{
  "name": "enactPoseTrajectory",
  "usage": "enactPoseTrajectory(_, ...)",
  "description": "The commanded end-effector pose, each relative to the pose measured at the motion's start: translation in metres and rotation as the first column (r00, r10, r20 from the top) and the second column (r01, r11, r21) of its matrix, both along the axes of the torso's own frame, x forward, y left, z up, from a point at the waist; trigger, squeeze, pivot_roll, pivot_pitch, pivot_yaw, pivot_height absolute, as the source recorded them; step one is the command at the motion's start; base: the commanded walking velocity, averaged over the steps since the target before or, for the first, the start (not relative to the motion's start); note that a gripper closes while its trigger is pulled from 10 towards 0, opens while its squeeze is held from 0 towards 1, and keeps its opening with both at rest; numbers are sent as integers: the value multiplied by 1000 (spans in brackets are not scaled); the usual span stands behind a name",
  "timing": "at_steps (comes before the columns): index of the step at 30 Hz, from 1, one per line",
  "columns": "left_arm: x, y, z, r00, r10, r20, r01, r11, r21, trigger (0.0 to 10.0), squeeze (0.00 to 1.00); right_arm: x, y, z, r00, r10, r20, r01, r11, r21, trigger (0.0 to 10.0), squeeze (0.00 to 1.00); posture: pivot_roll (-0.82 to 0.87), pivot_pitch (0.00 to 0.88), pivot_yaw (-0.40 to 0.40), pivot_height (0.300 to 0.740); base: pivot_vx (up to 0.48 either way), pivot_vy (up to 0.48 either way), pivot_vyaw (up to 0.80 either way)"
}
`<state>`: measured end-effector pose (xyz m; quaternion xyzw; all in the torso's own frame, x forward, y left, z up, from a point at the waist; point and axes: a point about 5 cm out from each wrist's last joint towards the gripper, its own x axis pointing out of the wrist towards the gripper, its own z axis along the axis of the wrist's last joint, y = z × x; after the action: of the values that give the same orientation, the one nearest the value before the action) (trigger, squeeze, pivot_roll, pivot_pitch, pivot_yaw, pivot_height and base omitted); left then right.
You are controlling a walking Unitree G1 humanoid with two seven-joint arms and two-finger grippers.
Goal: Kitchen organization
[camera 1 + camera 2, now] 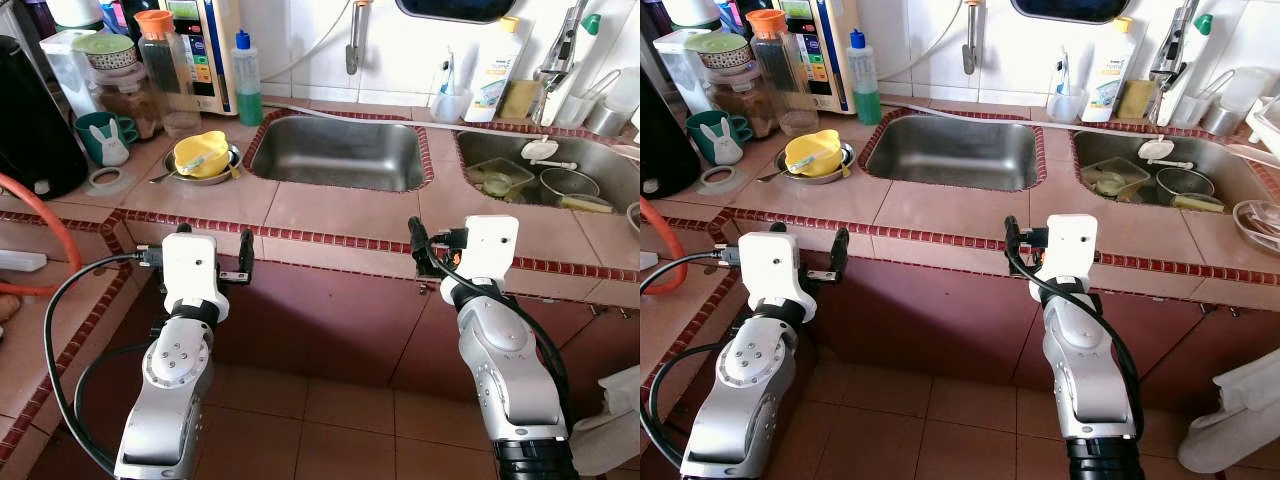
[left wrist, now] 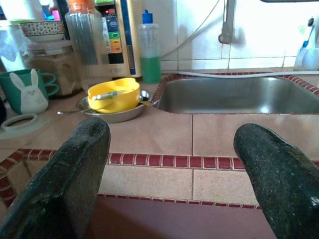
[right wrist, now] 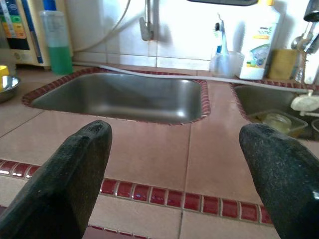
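Note:
A yellow bowl (image 1: 200,153) with a green utensil in it sits in a metal dish (image 1: 212,178) on the tiled counter (image 1: 330,210), left of the bare left sink (image 1: 340,150). The right sink (image 1: 590,160) holds a clear container (image 1: 497,181), a metal bowl (image 1: 566,186) and a white ladle (image 1: 541,150). My left gripper (image 1: 203,250) is open at the counter's front edge, short of the yellow bowl. In front of the strip between the sinks, my right gripper (image 1: 466,243) is open too. Nothing is between either pair of fingers (image 2: 75,164).
A green rabbit mug (image 1: 105,138), a tape roll (image 1: 105,178), jars, a green soap bottle (image 1: 246,80) and a black kettle (image 1: 30,120) crowd the counter's left. An orange hose (image 1: 45,210) curves at far left. White cloth (image 1: 620,410) lies low at the right.

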<state>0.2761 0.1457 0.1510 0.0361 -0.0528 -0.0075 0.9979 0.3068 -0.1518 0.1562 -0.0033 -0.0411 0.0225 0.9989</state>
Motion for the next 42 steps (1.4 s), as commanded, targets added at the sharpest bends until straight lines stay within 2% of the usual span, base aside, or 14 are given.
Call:
enactPoseTrajectory(1,1,-1,1,1000,-4,4,4,1000,8,10000,0,0,-4,1,1000,-15,3,15,1000,5,10000,0,42,0,14,740,0,0,-781)
enactPoseTrajectory(9,1,-1,1,1000,-4,4,3,1000,8,10000,0,0,-4,2,1000,-9,7,9,1000,3,10000,0,41,0,13,740,0,0,-763)
enactPoseTrajectory(24,1,-1,2,1000,-7,22,6,1000,2,10000,0,0,-3,3,1000,-2,17,2,1000,-5,10000,0,34,0,14,740,0,0,0)
enactPoseTrajectory(32,1,-3,3,998,-48,33,48,999,-9,10000,0,0,-3,4,1000,-3,21,3,1000,-6,10000,0,34,0,15,740,0,0,0)
enactPoseTrajectory(37,-3,-7,7,992,-115,59,117,993,-32,10000,0,1,-1,5,1000,9,29,-9,1000,-12,10000,0,37,0,14,740,0,0,0)
enactPoseTrajectory(42,-3,-7,6,991,-119,54,121,992,-38,10000,0,1,-1,5,999,12,30,-12,1000,-14,10000,0,37,0,15,740,201,0,0)
